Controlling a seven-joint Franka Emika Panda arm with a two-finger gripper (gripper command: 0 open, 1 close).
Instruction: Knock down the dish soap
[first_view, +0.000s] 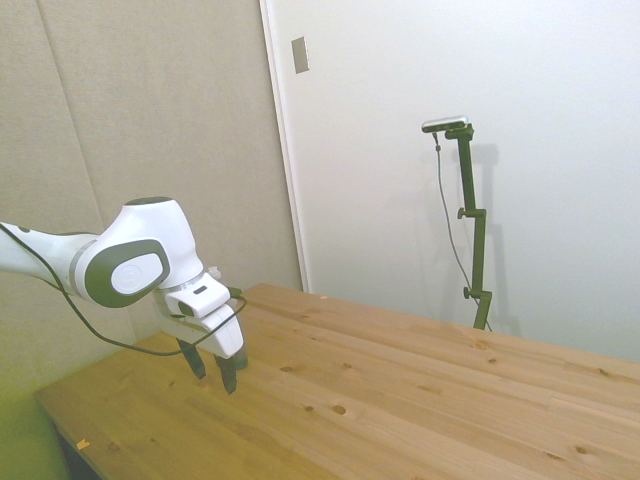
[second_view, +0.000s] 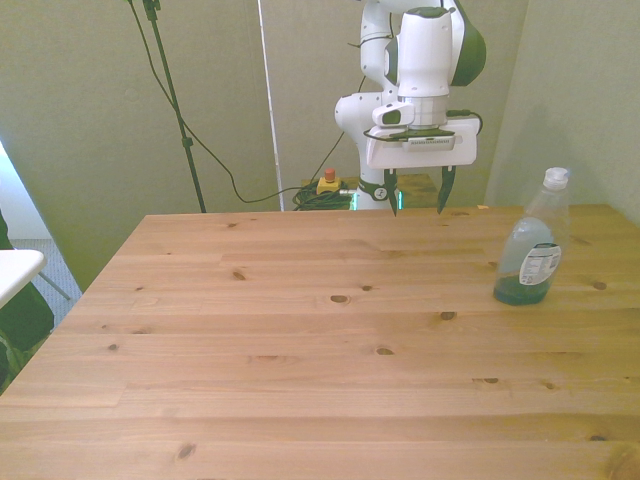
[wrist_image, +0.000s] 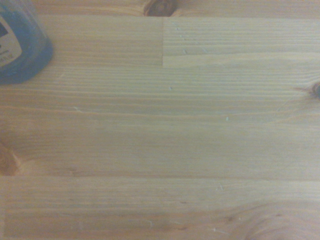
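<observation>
Front view, left to right: bare wooden table (second_view: 300, 330), then the gripper (second_view: 417, 205) near the far edge at about 12 o'clock of the tabletop, then the dish soap (second_view: 533, 245) toward the front view's right.

Dish soap: upright on the table, white cap up, at roughly 4 o'clock from the gripper, apart from it, nothing touching it. Clear bottle, teal-green liquid filling only the lower part; label faces the camera.

Gripper: fingers point down, tips above the wood near the far edge. Jaws spread wide, nothing between them, no contact with bottle.

Side view: gripper (first_view: 213, 372) hangs low over the table; bottle mostly hidden behind the arm.

Wrist view: mostly planks; bottle base (wrist_image: 20, 45) shows at one corner, blurred.
</observation>
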